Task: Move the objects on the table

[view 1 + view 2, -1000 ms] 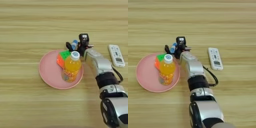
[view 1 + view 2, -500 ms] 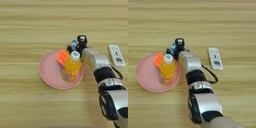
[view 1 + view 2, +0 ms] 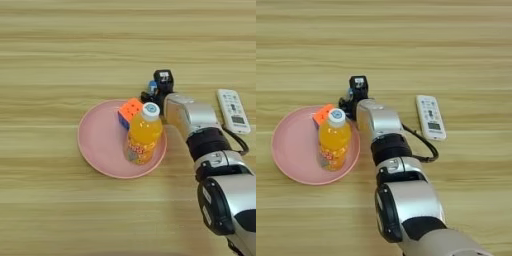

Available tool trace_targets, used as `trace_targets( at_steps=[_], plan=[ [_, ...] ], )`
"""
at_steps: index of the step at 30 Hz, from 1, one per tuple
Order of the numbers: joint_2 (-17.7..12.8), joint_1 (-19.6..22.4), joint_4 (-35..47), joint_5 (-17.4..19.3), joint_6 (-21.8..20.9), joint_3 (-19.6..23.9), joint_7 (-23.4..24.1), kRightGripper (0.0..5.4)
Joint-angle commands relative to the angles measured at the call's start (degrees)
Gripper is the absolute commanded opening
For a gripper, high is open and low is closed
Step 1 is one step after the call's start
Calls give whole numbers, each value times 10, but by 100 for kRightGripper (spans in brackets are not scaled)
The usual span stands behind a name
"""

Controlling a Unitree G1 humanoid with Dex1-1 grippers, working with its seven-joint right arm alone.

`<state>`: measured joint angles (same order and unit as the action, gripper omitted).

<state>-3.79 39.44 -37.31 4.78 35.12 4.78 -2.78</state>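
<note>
A wide light wood-grain table (image 3: 60, 60) with horizontal plank stripes filled both views. Left of centre in the left eye view lay a pink round plate (image 3: 97, 142), and on its right half stood an orange juice bottle (image 3: 142, 135) with a white cap, upright. Touching the bottle's upper left side, toward the plate's upper edge, sat a multicoloured puzzle cube (image 3: 129, 111), showing mostly orange and blue faces and resting inside the plate. The right arm (image 3: 192, 117), silver along the forearm, rose from the lower right corner of the frame and ran up and to the left, passing just beside the plate's right rim. Its gripper (image 3: 156, 89) sat just above the plate's upper right rim, close to the bottle cap and the cube. A small patch of blue and white showed among the black fingers there, which looked like the blue-and-white marker-like tube (image 3: 152, 86), but most of it was hidden by the gripper. Whether the fingers were spread or pressed onto that tube could not be told from either view. At the right of the frame, well apart from the plate and on the far side of the forearm, the small white remote (image 3: 233, 110) with a screen lay flat on the wood, its long axis running roughly up and down the frame.
</note>
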Motion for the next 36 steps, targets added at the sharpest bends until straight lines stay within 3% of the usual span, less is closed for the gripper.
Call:
trace_targets(
  at_steps=[1,11,22,31,36],
  plan=[
    [-12,41,27,-6,-6,2,9,245],
    [-48,20,43,-10,-3,19,16,145],
    [-79,-56,167,-9,33,34,9,142],
    [-95,-172,301,0,81,60,0,142],
    [-100,-207,337,1,88,72,0,142]
  ],
)
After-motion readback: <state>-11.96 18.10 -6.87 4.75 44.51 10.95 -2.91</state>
